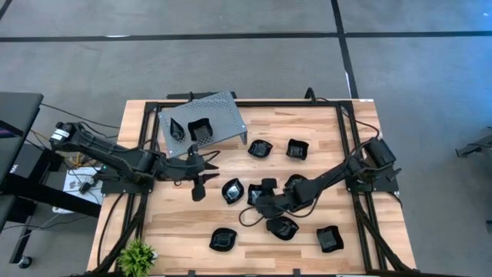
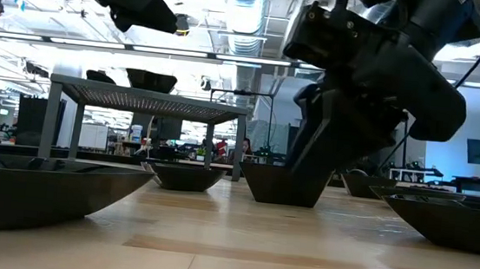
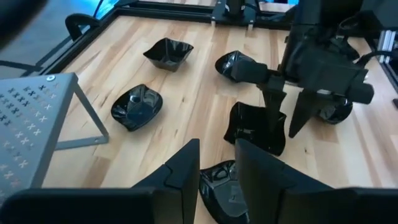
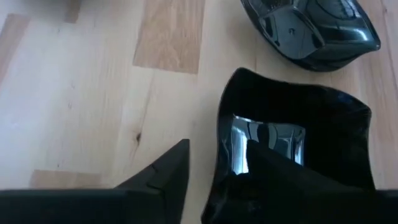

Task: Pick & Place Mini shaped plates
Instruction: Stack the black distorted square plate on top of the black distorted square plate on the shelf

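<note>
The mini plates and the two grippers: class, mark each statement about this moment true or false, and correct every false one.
1. Two black plates sit on top of the perforated metal stand. True: a leaf-shaped plate and a squarish plate.
2. The right gripper is open, its fingers straddling the rim of a squarish black plate. True.
3. The left gripper carries a plate. False: nothing shows between its fingers.
4. All the plates are already on the stand. False: many still lie on the table.
5. A small green plant stands at the table's corner on the left arm's side. True.
</note>
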